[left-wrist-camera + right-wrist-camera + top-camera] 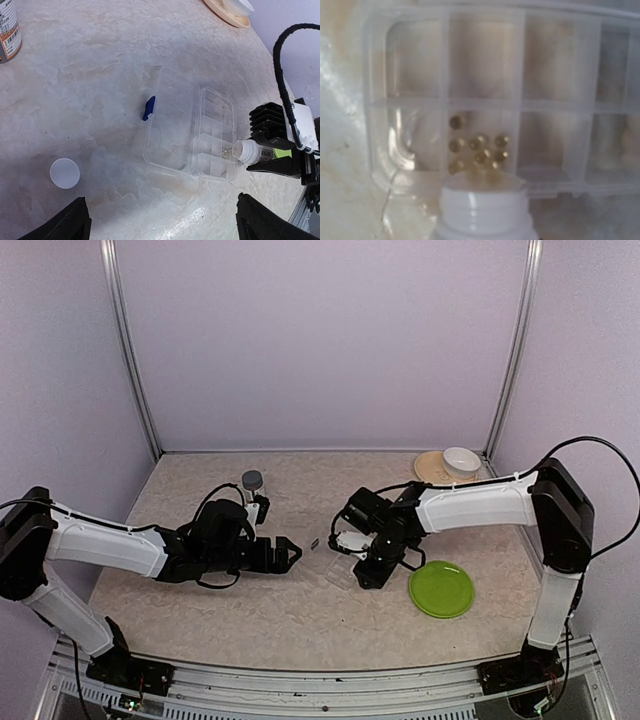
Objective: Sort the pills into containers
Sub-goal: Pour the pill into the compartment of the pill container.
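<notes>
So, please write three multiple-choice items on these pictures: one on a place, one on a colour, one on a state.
1. Where in the flat clear plastic pill box do the small golden round pills lie? A every compartment B one compartment C its open lid
2. The small plastic clip on the lid is: A red B blue C green
3. The left hand is: A open, empty B shut on the box C shut on pills
Answers: B, they cluster in one compartment; B, the clip shows blue; A, its fingers stand apart, nothing between.
</notes>
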Robot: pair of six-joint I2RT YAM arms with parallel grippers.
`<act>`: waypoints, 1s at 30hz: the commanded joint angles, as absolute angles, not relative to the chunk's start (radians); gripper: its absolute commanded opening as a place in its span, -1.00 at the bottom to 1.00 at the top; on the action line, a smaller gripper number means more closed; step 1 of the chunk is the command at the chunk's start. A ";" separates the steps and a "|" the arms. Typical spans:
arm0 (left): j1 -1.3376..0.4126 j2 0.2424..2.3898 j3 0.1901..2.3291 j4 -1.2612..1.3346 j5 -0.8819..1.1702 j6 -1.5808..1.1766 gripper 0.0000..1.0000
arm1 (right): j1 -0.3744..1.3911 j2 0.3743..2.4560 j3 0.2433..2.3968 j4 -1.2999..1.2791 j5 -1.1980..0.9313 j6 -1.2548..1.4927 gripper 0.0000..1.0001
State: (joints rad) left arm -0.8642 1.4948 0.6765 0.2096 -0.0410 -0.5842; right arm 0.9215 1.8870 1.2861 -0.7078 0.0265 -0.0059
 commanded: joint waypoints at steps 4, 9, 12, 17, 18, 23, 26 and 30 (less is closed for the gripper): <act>-0.862 1.480 0.670 0.220 -0.041 -0.592 0.98 | 0.935 1.807 1.238 -0.613 0.051 0.014 -0.56; -0.862 1.477 0.672 0.218 -0.044 -0.592 0.97 | 0.935 1.779 1.204 -0.572 0.052 0.014 -0.57; -0.862 1.474 0.672 0.214 -0.047 -0.592 0.97 | 0.935 1.760 1.185 -0.551 0.049 0.017 -0.57; -0.862 1.469 0.676 0.206 -0.051 -0.593 0.97 | 0.936 1.727 1.144 -0.513 0.039 0.022 -0.57; -0.862 1.468 0.677 0.204 -0.051 -0.591 0.97 | 0.937 1.721 1.138 -0.507 0.034 0.022 -0.57; -0.862 1.469 0.682 0.198 -0.056 -0.591 0.98 | 0.944 1.695 1.110 -0.480 0.044 0.020 -0.57; -0.862 1.468 0.685 0.188 -0.064 -0.590 0.98 | 0.949 1.666 1.076 -0.431 0.057 0.020 -0.57; -0.863 1.465 0.692 0.169 -0.076 -0.591 0.98 | 0.951 1.607 1.002 -0.333 0.085 0.022 -0.57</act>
